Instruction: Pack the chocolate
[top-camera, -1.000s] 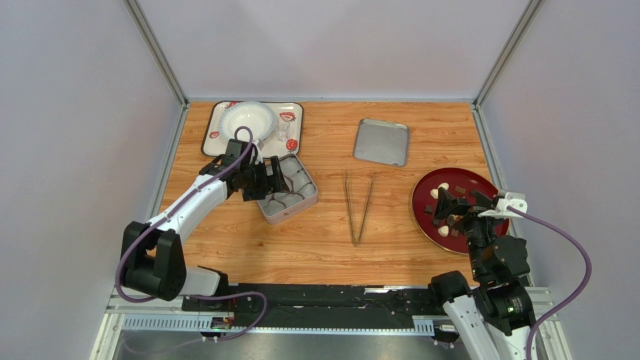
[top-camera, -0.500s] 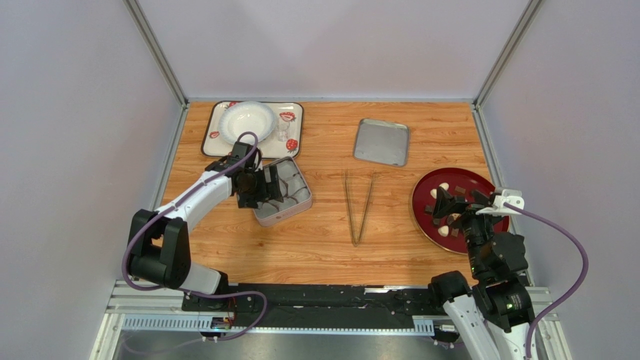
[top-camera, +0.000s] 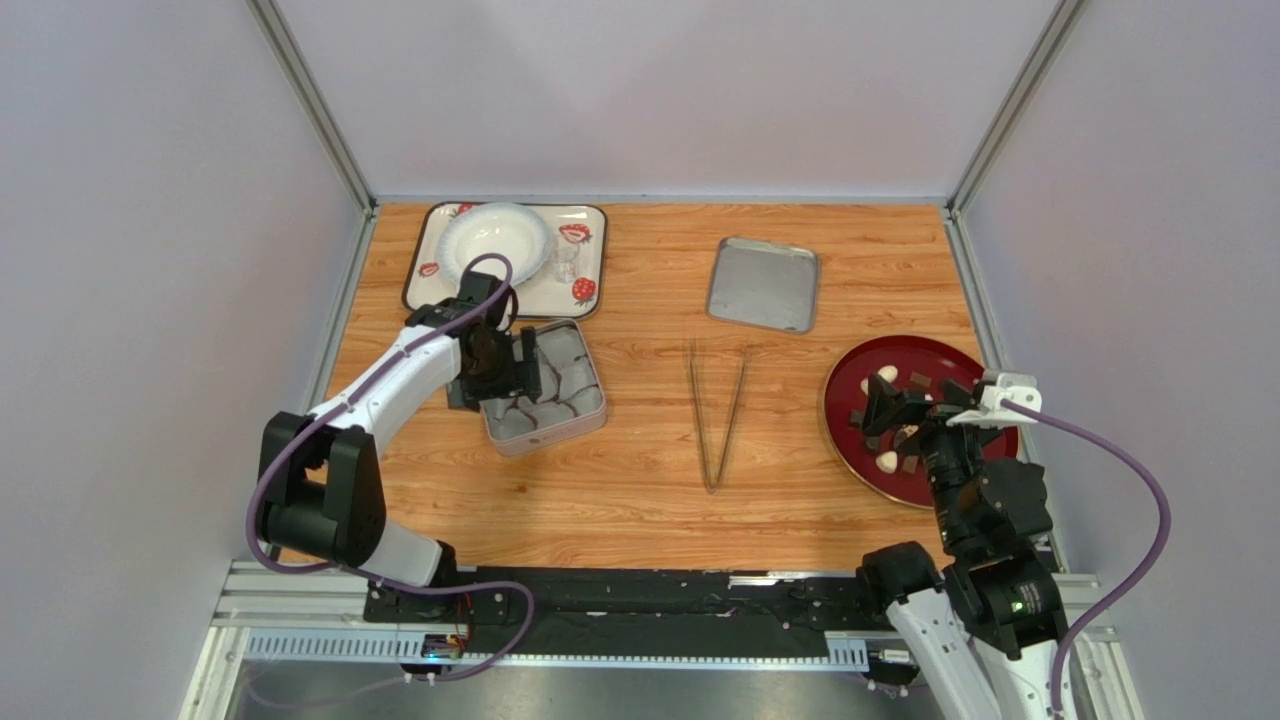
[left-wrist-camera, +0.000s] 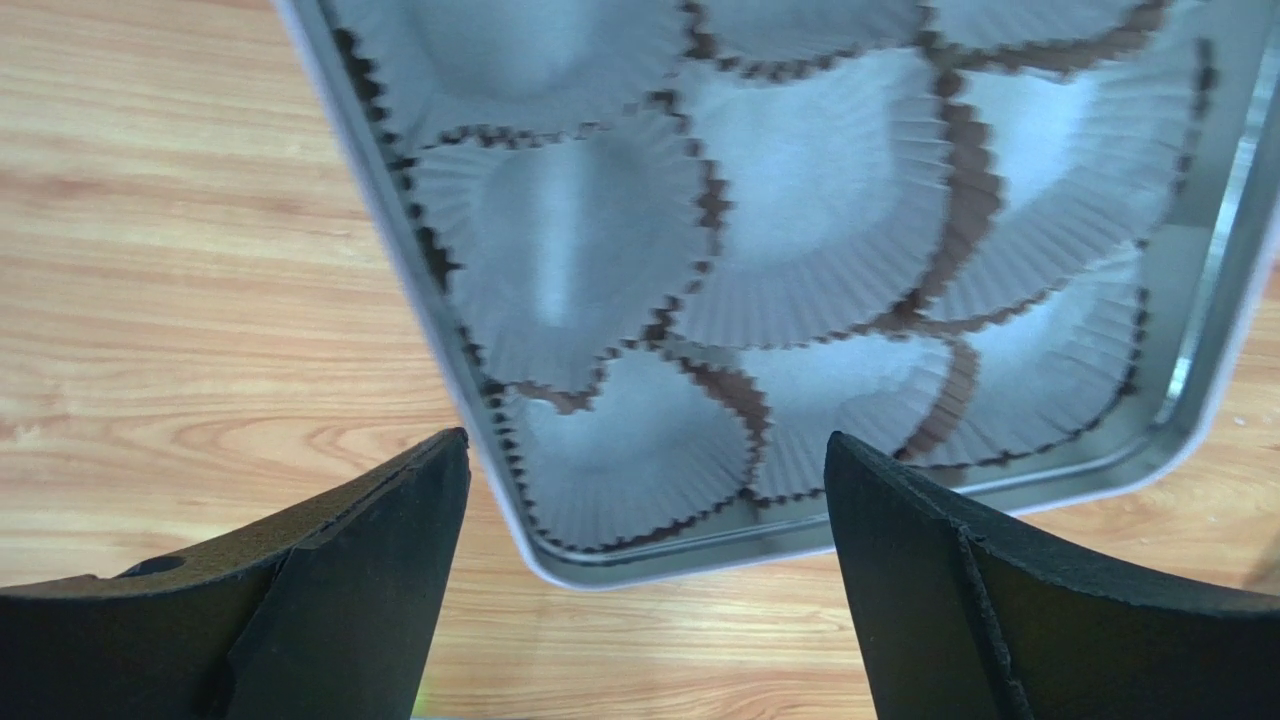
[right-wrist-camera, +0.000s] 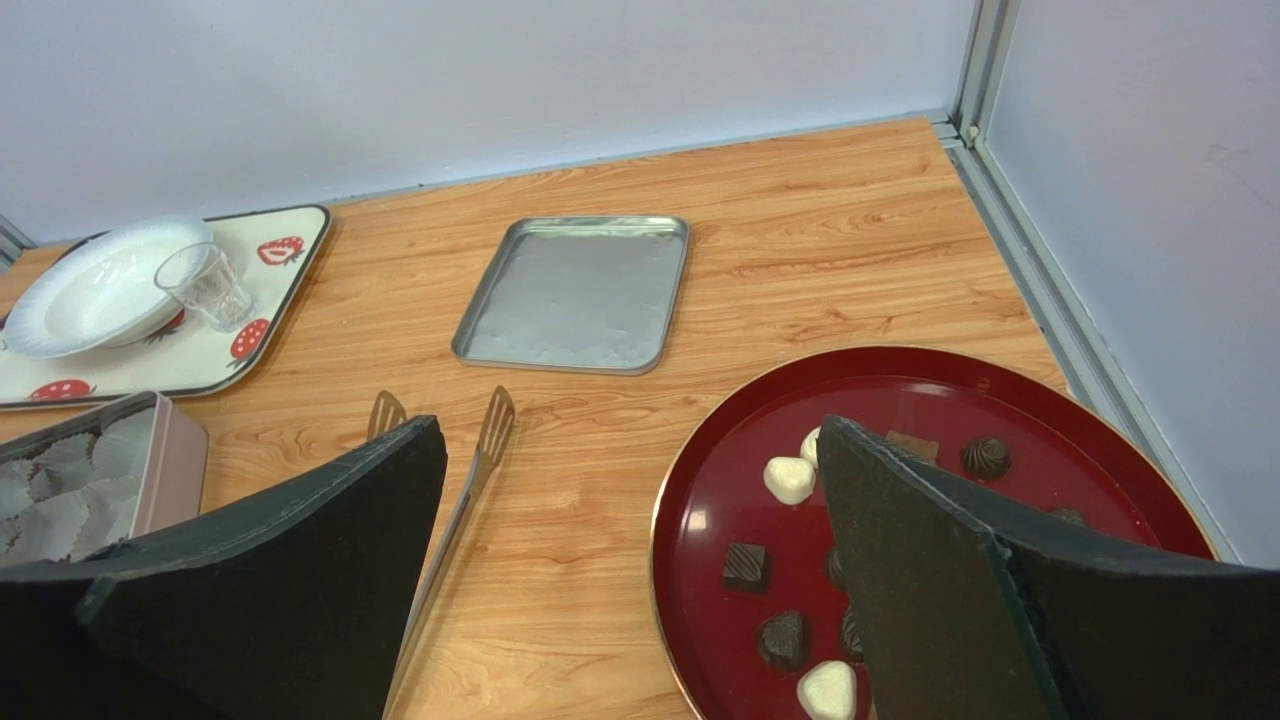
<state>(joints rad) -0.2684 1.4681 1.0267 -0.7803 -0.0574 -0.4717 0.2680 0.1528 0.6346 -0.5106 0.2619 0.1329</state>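
Left of centre: left gripper wide apart at tin | lower right: right gripper spread over chocolate | step: likely tin positioning | next: pinch one piece

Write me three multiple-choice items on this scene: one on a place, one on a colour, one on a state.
1. The tongs lie: A between the tin and the plate of chocolate; B inside the tin; C on the plate.
2. That plate is: A white; B red; C green.
3. The left gripper is: A shut on the tongs; B shut on a chocolate; C open by the tin.
Answers: 1 A, tin on one side, plate on the other; 2 B, it shows dark red; 3 C, its fingers stand wide apart, gripping nothing.
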